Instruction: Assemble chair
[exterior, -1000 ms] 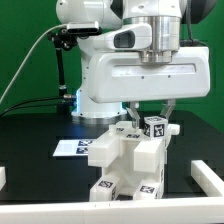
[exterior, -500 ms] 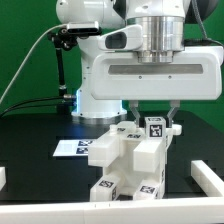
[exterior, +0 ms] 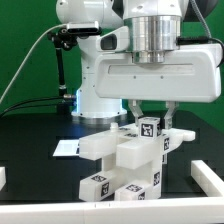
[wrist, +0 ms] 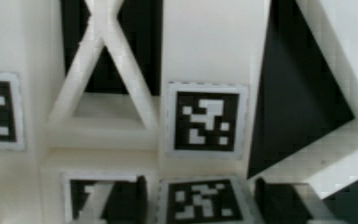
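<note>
While the large white arm [exterior: 150, 70] fills the upper part of the exterior view, the black bench [exterior: 30, 135] is seen beneath it, with a white rail [exterior: 205, 176] cut off at the exterior view's right edge. The chair [exterior: 125, 160], a cluster of white blocky parts carrying marker tags, is located at the bench's middle, directly under the arm. The tool [exterior: 150, 122] is clamped on the chair's topmost tagged block, one finger on each side. Behind the chair, the marker board [exterior: 66, 148] is largely hidden. From the wrist view, white parts, clear tags and the two fingers around a tagged block are made out.
</note>
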Tool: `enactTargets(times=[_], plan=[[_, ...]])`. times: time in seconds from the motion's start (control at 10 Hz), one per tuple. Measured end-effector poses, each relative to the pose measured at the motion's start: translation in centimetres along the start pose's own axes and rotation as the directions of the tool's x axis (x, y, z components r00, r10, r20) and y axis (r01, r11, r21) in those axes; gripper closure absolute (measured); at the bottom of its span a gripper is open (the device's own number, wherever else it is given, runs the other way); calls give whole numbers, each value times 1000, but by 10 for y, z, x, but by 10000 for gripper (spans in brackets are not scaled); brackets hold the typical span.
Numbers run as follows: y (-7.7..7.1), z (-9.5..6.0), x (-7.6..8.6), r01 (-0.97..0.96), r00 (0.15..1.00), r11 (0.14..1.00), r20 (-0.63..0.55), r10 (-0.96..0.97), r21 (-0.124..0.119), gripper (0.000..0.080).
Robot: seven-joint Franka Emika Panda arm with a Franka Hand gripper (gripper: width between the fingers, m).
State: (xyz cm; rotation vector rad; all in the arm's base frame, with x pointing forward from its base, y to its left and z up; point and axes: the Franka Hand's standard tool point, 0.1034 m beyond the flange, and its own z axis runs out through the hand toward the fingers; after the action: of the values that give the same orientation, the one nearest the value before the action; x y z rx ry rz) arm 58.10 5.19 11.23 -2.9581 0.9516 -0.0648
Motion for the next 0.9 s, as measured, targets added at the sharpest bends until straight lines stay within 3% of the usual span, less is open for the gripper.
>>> enactTargets(times=[0.3, 0.6, 0.9], plan=[[-1, 0, 2, -176, 984, 984, 4, 176, 12, 514], [1, -1, 5, -399, 917, 916, 32, 398, 39, 514], [8, -3, 15, -455, 890, 888, 46, 453, 65, 514]])
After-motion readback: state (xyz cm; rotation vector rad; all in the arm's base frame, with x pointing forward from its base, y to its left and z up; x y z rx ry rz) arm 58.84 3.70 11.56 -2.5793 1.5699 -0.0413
